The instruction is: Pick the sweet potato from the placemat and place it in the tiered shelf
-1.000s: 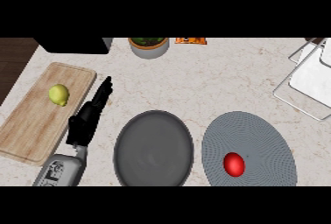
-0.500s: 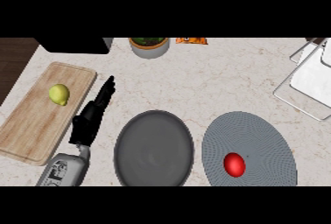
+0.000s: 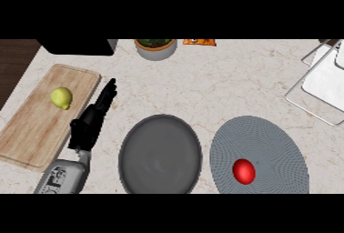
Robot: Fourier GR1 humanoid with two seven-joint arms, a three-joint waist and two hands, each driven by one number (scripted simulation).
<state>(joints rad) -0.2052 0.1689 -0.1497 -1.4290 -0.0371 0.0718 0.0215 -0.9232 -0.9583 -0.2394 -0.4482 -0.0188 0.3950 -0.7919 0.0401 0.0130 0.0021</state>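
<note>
Red sweet potato [image 3: 244, 171] lying on the round grey placemat [image 3: 269, 136], lower right of the counter [image 3: 222, 82].

Just left of the placemat, nearly touching it: a round dark grey plate [image 3: 160, 154]. Further left, a wooden cutting board [image 3: 37, 132] set at a slant, carrying a yellow-green lemon [image 3: 62, 98]. Between board and plate, the left hand [image 3: 91, 123], black, fingers straight and together, pointing up the counter, holding nothing, well apart from the sweet potato. Right hand nowhere in view. At the right edge, part of the white wire tiered shelf [image 3: 322, 82], apart from the placemat. Along the far edge: a grey pot with a green plant [image 3: 156, 48], an orange packet [image 3: 199, 42], a black box [image 3: 77, 46]. Pale marbled counter top; dark wood strip at far left [image 3: 13, 63].
</note>
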